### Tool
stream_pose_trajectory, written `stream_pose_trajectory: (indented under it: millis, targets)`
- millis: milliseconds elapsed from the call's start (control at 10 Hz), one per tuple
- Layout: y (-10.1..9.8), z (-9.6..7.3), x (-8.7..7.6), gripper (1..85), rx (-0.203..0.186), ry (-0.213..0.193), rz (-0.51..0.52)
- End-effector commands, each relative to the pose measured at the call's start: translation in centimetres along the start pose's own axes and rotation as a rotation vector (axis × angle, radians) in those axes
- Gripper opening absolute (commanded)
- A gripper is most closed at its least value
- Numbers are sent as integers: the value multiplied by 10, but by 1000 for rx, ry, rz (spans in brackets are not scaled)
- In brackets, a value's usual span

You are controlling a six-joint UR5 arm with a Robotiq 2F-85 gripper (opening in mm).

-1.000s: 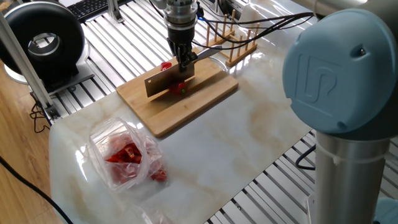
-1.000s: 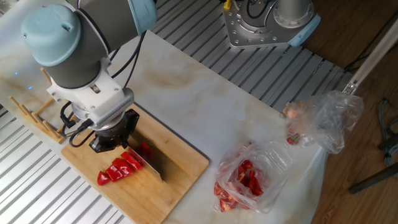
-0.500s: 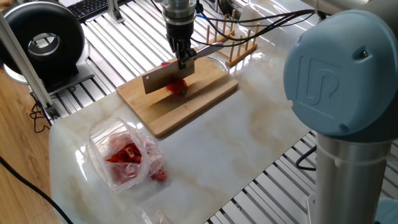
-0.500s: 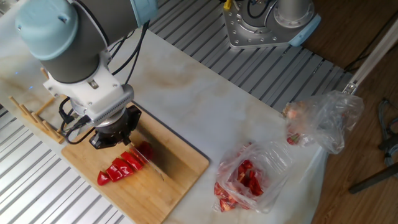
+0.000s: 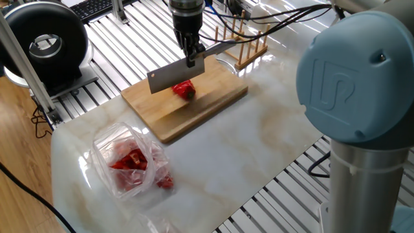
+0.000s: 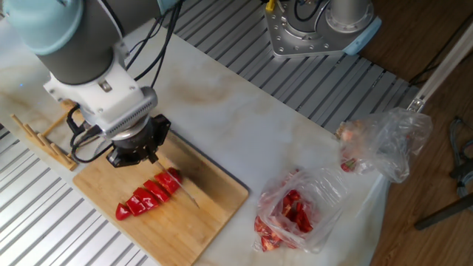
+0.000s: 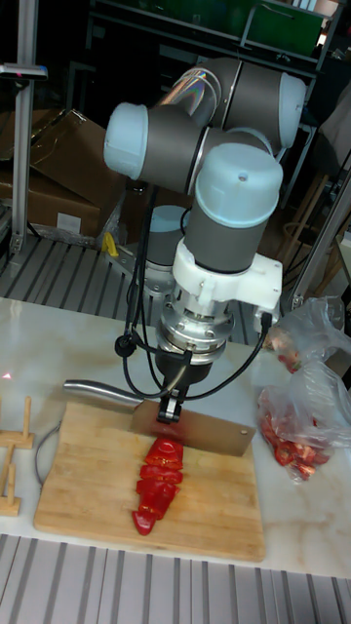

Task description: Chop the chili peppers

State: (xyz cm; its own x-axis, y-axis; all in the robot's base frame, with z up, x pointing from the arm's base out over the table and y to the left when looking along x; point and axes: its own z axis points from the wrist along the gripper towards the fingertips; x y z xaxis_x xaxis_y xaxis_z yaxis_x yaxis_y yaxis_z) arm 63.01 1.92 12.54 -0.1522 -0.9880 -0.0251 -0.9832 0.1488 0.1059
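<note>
Change since a second ago: cleaver (image 5: 173,75) raised off the chili peppers (image 5: 184,89), blade now clear above them; peppers and board unmoved.
Wooden rack (image 6: 35,139): far left of the other fixed view, upright pegs, just beside the board's end.
Cutting board (image 6: 208,209): bamboo, lower left of that view, lying on the marble table (image 6: 266,140).
Chili peppers (image 6: 149,196): glossy red, cut into a row of slices running along the board's middle; in the tall fixed view (image 7: 156,472), a column of pieces directly under the blade.
Cleaver (image 7: 200,429): rectangular steel blade held level above the slices, metal handle reaching toward the left edge of the tall view; not touching the peppers.
Gripper (image 7: 173,409): pointing straight down, fingers clamped tight on the spine of the cleaver near the handle end.
Arm: grey tubes with pale blue joint caps, filling the upper middle of the tall view.
Plastic bag (image 6: 295,210): clear, red pieces inside, lower right of the other fixed view, close beside the board's corner.
Second bag (image 6: 388,140): crumpled and clear, at the right edge of the table.
</note>
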Motion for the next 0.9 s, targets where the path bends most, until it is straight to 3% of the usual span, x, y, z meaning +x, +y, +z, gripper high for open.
stream_pose_trajectory:
  millis: [0, 100, 300, 500, 600, 800]
  targets:
    - [2, -11, 1, 13, 7, 1, -18]
    - [-1, -10, 4, 13, 15, 12, -20]
    - [-13, -3, 4, 13, 29, -5, -42]
    - [-14, 0, -6, 13, 2, -54, -40]
    - [-15, -3, -9, 13, -20, -54, -28]
    - [-24, 1, -7, 13, -25, -53, -39]
